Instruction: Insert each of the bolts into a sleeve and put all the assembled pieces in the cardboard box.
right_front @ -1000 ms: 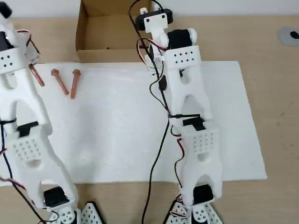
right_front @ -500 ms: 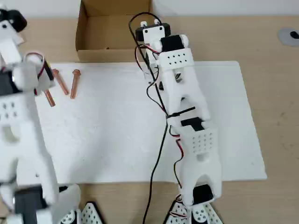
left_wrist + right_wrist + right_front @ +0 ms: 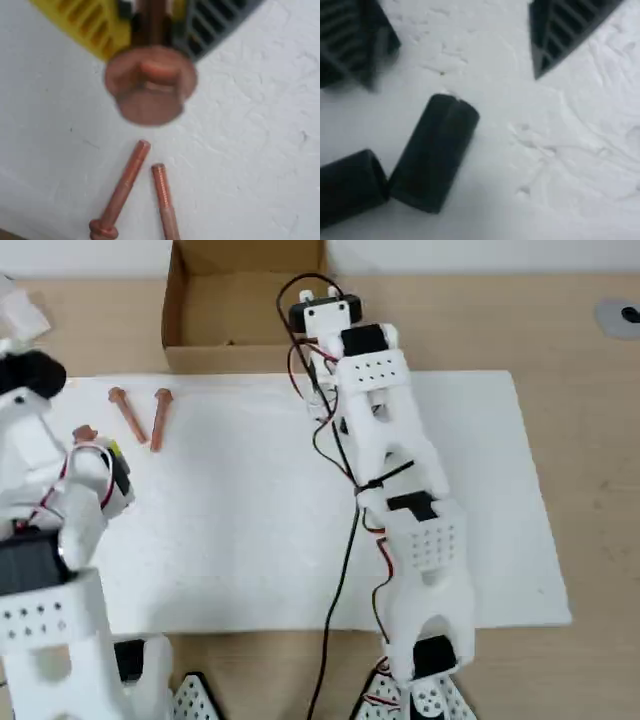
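My left gripper (image 3: 150, 30) is shut on a copper bolt (image 3: 150, 85), whose head points at the camera, held above the white mat. In the high view that bolt (image 3: 85, 433) sits at the tip of the left arm, near the mat's left edge. Two more copper bolts (image 3: 127, 413) (image 3: 160, 418) lie side by side on the mat just beyond it. My right gripper (image 3: 452, 75) hangs open right over two black sleeves (image 3: 435, 155) (image 3: 347, 185) lying end to end on the mat. The right arm (image 3: 375, 390) covers them from above. The cardboard box (image 3: 175, 310) stands open behind the mat.
The white mat (image 3: 250, 530) covers most of the table, with bare room between the two arms. Black and red cables (image 3: 340, 540) trail along the right arm. A grey round object (image 3: 620, 315) lies at the far right edge.
The left arm has changed its pose, still holding its bolt close to the two lying bolts. The right arm has shifted slightly left.
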Robot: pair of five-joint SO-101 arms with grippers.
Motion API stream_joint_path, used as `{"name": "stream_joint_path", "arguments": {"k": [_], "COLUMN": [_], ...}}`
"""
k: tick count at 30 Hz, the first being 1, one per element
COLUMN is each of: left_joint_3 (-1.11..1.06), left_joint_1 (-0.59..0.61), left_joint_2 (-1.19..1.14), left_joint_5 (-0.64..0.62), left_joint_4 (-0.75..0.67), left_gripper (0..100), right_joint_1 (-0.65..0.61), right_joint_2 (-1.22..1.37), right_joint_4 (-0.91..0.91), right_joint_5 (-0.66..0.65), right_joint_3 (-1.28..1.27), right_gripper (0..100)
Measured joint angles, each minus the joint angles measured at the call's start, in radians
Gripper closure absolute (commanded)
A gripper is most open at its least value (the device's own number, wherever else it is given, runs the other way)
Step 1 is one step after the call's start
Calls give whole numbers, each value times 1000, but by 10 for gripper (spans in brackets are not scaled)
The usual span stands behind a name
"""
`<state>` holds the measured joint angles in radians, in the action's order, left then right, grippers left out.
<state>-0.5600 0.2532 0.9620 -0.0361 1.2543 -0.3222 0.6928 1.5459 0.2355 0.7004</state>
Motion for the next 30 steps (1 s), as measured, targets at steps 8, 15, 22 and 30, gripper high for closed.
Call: {"name": "stream_joint_path", "arguments": {"k": [8, 15, 22, 30], "left_joint_3": [-28, -28, -28, -28], "left_joint_1": [0, 0, 0, 0], "left_joint_2": [55, 55, 55, 55], "left_joint_5": [0, 0, 0, 0], "left_joint_4": [-3, -3, -3, -3], "left_gripper": [993, 993, 991, 991], "right_joint_1": [0, 0, 2, 6], "right_joint_2": [0, 2, 32, 46], "right_joint_4": [-8, -8, -8, -12], "right_joint_5": [0, 0, -20, -54], "right_joint_3": [-3, -3, -3, -3], "right_gripper": [833, 833, 833, 832]}}
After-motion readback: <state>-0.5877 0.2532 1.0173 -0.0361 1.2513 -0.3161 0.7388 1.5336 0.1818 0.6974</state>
